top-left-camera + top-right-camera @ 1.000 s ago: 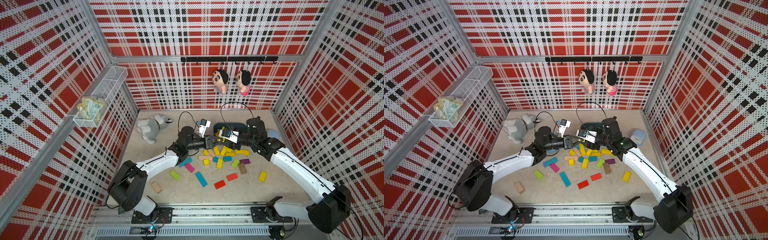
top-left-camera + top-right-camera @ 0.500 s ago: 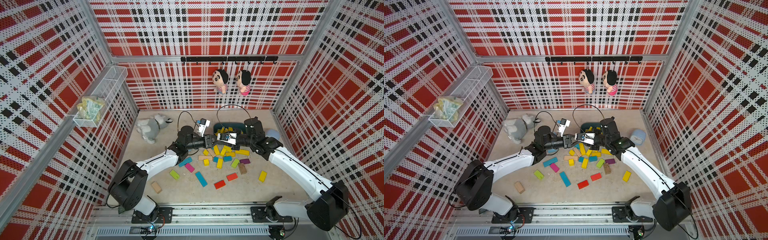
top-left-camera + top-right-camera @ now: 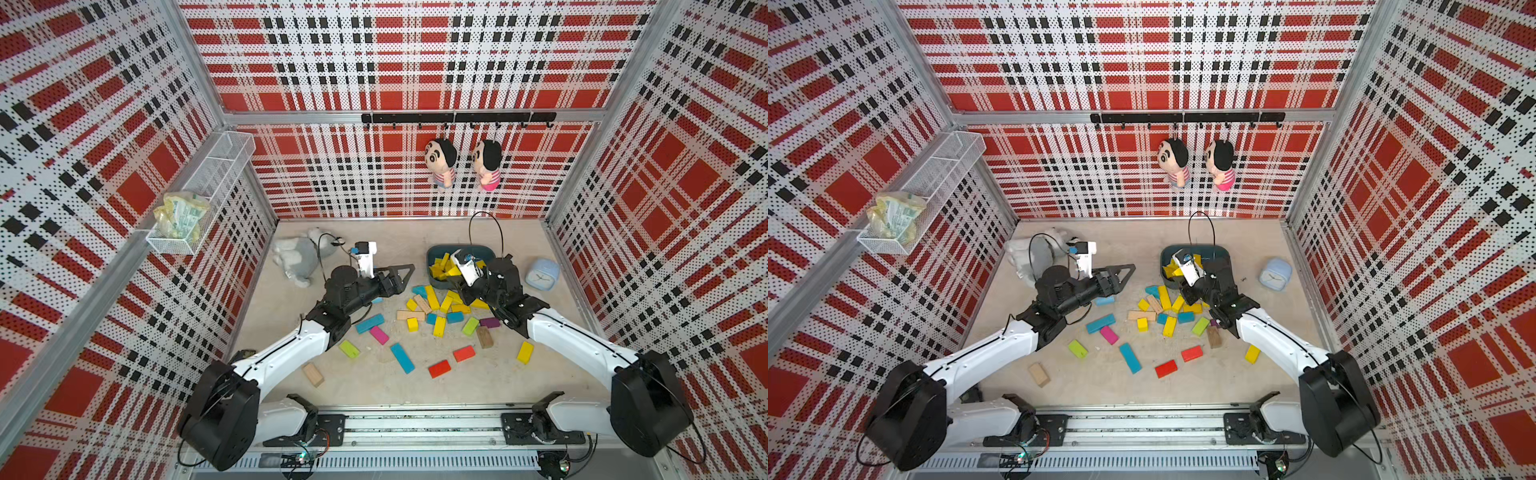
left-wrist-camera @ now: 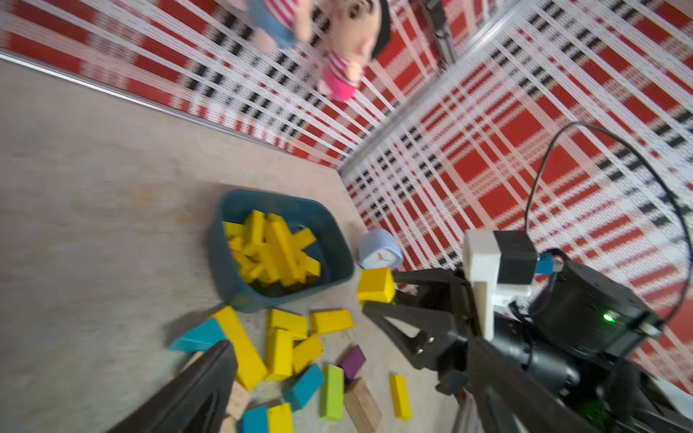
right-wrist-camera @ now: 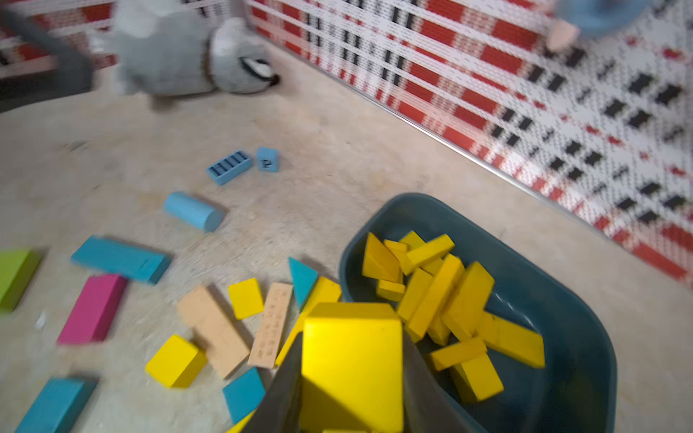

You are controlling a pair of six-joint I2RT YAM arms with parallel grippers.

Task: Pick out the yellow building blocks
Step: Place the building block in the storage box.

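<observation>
Clamping a yellow block (image 5: 352, 360) by flat faces, my right tool (image 4: 376, 298) — probably light, stiff, slick; left tool (image 3: 402, 275) apart, empty.

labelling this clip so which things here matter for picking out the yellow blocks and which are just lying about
Job: yellow building blocks, loose and in the teal bin; right gripper clamping a yellow block.
Lying about: other-coloured blocks, grey plush, blue clock, hanging dolls.

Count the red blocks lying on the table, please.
2. One red block lies beside the long blue bar; the other red block lies next to it, apart, near the tan block. Others may be hidden.
</observation>
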